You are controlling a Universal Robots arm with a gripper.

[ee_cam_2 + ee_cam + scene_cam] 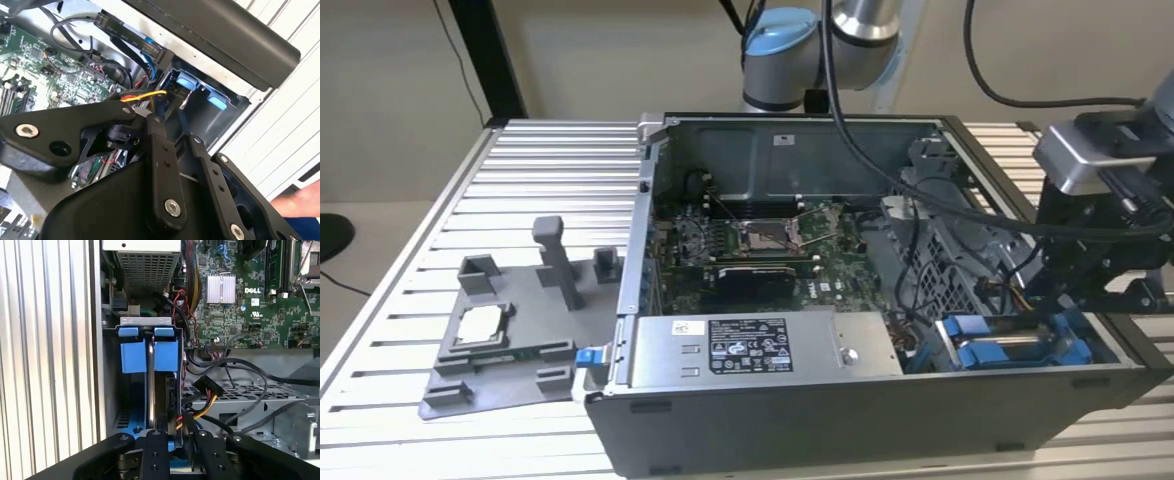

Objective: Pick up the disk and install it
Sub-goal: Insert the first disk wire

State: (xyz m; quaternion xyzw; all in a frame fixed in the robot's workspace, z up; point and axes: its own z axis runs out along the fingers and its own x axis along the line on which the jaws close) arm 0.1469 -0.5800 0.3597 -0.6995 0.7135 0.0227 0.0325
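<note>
The disk (165, 390) stands on edge in the blue drive bay (1067, 350) at the case's front corner, on the exterior view's right. Its blue carrier tabs (149, 356) face the first wrist camera. My gripper (177, 434) reaches down into that bay, and its two black fingers (154, 450) sit close on either side of the disk's edge, with blue frame showing between them. In the exterior view the gripper (1091, 300) hangs just over the bay and the disk (1003, 345). The second wrist view has the gripper (175, 129) near the blue tabs (189, 81).
The open computer case (854, 420) lies on a slatted table (534, 170). A long grey power-supply box (761, 345) fills the front. The motherboard (761, 240) and loose cables (235, 375) lie beside the bay. A grey fixture with a CPU chip (480, 325) sits outside, on the exterior view's left.
</note>
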